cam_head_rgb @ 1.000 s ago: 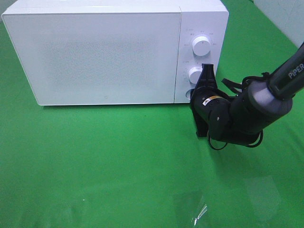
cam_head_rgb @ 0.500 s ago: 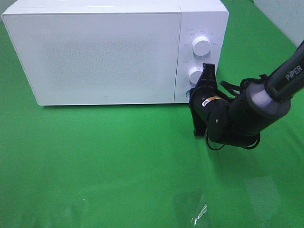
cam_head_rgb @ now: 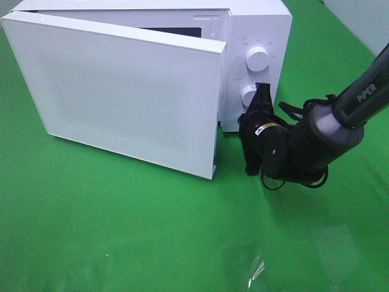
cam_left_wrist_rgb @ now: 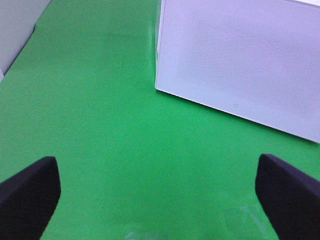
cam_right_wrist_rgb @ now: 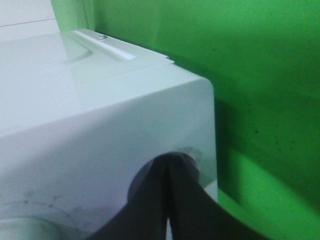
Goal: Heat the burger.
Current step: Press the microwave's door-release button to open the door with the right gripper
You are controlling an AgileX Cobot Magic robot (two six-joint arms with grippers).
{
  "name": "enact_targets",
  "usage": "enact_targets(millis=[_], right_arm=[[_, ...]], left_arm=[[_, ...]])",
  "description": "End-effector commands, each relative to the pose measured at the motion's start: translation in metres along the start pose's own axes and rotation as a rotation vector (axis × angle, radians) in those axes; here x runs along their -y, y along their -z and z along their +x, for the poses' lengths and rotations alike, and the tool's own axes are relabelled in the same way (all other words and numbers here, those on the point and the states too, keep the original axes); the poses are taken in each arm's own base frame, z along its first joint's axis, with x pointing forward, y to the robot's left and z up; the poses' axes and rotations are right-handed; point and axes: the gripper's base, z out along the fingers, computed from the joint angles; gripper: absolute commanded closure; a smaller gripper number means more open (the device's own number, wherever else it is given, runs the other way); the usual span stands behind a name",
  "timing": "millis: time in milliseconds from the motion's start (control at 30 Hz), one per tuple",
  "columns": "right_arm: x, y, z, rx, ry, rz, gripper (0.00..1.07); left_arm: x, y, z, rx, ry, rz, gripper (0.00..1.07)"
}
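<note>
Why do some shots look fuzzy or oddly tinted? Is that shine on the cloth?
Exterior high view: sharp, with a pale glare patch on the green cloth. Left wrist view: the white microwave door looks lilac, the left gripper only dark soft-edged fingertips. Right wrist view: the shut right gripper is too close, badly blurred.

We look down from high on the microwave (cam_head_rgb: 255, 24); our left wrist view shares its door (cam_left_wrist_rgb: 240, 55), our right hugs its panel (cam_right_wrist_rgb: 90, 160).

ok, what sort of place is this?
Likely a staged lab bench, not a real kitchen: a white microwave, door ajar, sits on a green cloth, with the right gripper at its control panel.
</note>
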Motion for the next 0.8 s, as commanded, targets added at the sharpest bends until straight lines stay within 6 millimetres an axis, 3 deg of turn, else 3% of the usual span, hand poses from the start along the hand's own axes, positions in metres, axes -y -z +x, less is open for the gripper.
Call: enact_targets(millis=[33,433,733,800], right_arm=[[-0.07,-0.013,-0.018,0.081,-0.03,-0.496,1.07],[-0.069,-0.012,-0.018,0.073,-0.025,-0.488,1.07],[-0.059,-0.006,-0.018,0.034,-0.037,-0.381,1.07],[-0.053,0.002,-0.011,0.006,-0.034,-0.326,1.07]], left_arm=[[0.0,0.001,0.0,0.026,-0.001,-0.001,0.09],[0.0,0.001,0.0,0.026,-0.001,-0.001,0.09],[0.0,0.001,0.0,0.026,-0.001,-0.001,0.09],[0.0,0.001,0.0,0.026,-0.001,-0.001,0.09]])
